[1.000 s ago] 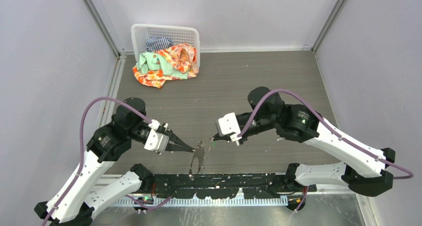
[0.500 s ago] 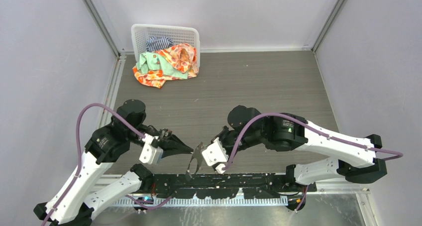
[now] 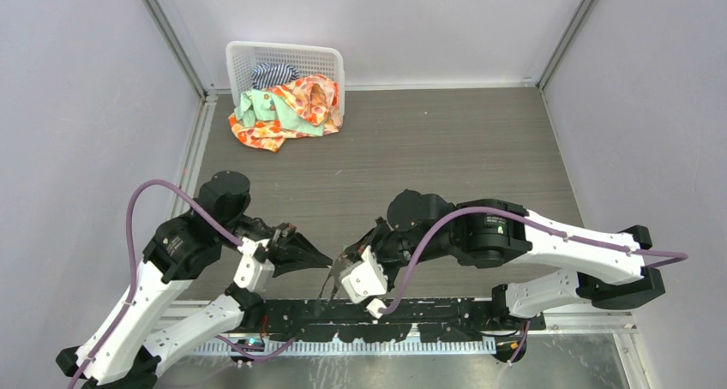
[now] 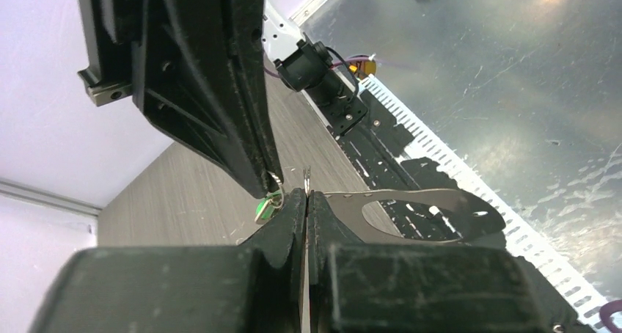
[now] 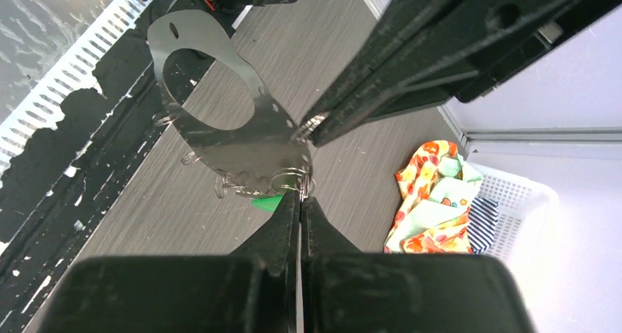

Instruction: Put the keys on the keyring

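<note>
The keyring (image 5: 220, 138) is a flat silvery loop with small wire rings along one rim; it also shows in the left wrist view (image 4: 440, 201) and, edge-on, in the top view (image 3: 331, 279). My left gripper (image 3: 328, 258) is shut on its rim (image 4: 306, 194) and holds it above the table near the front rail. My right gripper (image 3: 345, 260) is shut (image 5: 301, 194) on a small ring at the fringe. The green key (image 5: 270, 202) hangs just beside these fingertips, and it also shows in the left wrist view (image 4: 265, 209). The blue key is out of view.
A white basket (image 3: 283, 59) with coloured clothes (image 3: 287, 110) spilling out stands at the back left. A black rail (image 3: 386, 320) runs along the near edge, with a metal sheet beyond it. Grey walls close in on both sides.
My right arm has swung left and toward the near edge, bringing the green key up against the keyring. My left gripper has drawn back slightly and turned, still holding the keyring.
</note>
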{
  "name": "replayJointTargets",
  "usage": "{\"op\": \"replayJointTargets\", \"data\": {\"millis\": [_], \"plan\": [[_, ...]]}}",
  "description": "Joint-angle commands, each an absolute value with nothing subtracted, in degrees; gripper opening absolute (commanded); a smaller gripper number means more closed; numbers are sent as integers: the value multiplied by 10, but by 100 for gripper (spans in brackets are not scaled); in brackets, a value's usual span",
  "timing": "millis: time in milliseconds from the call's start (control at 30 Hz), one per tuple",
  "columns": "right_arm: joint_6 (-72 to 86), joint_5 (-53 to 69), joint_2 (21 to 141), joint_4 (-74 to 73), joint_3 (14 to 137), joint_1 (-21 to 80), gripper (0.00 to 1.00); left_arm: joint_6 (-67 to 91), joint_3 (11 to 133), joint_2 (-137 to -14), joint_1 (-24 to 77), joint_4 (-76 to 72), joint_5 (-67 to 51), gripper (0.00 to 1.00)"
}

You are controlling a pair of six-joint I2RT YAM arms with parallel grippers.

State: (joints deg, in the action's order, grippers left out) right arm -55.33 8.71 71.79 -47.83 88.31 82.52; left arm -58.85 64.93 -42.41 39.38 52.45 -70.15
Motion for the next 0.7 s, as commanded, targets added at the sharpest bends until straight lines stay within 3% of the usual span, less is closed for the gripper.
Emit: {"op": "replayJointTargets", "data": {"millis": [0,667], "plan": [[-573,59,721,-482,913,843,1,-501,651,-421,396,440,-720,0],[-632,-76,714,-504,920,919,1,-442,659,-435,396,450,-717,0]]}}
